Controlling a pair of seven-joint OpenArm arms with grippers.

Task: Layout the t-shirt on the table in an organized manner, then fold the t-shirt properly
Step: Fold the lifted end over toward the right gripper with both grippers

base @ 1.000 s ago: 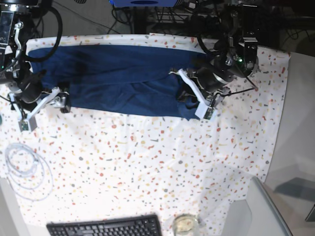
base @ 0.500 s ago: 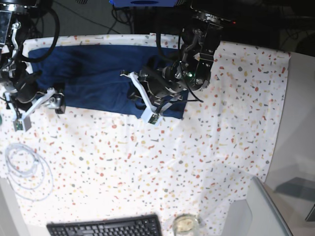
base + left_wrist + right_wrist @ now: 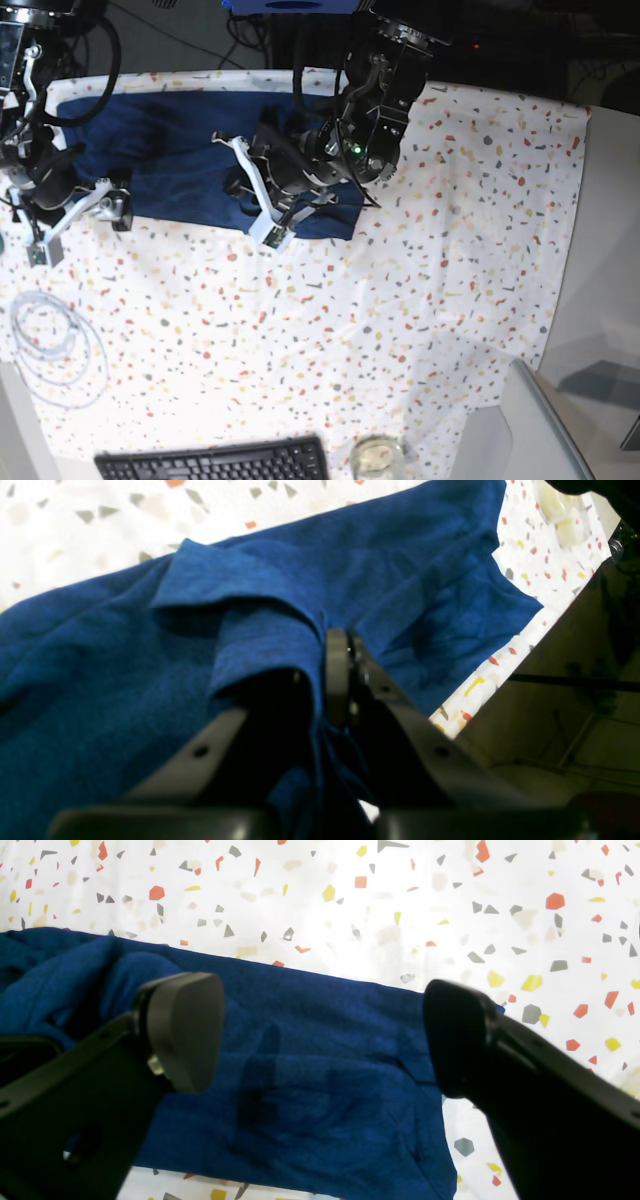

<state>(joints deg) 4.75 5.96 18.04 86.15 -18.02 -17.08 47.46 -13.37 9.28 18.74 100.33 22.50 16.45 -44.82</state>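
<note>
The dark navy t-shirt (image 3: 170,150) lies along the far left part of the speckled table (image 3: 400,300), its right end doubled over toward the left. My left gripper (image 3: 242,190) hovers over the shirt's middle. In the left wrist view the left gripper (image 3: 339,647) is shut on a fold of the t-shirt (image 3: 400,580), which drapes down from the pinch. My right gripper (image 3: 117,207) stands at the shirt's near left edge. In the right wrist view the right gripper (image 3: 320,1035) is open, its fingers (image 3: 185,1030) spread above the t-shirt (image 3: 310,1080), nothing between them.
A coiled white cable (image 3: 55,345) lies at the near left. A black keyboard (image 3: 215,462) and a glass jar (image 3: 377,458) sit at the front edge. A plain grey surface (image 3: 605,250) borders the right side. Dark cables and equipment crowd the far edge.
My left gripper has travelled leftward with the shirt's right end in it, folding that end over the middle of the shirt. The right arm has barely moved.
</note>
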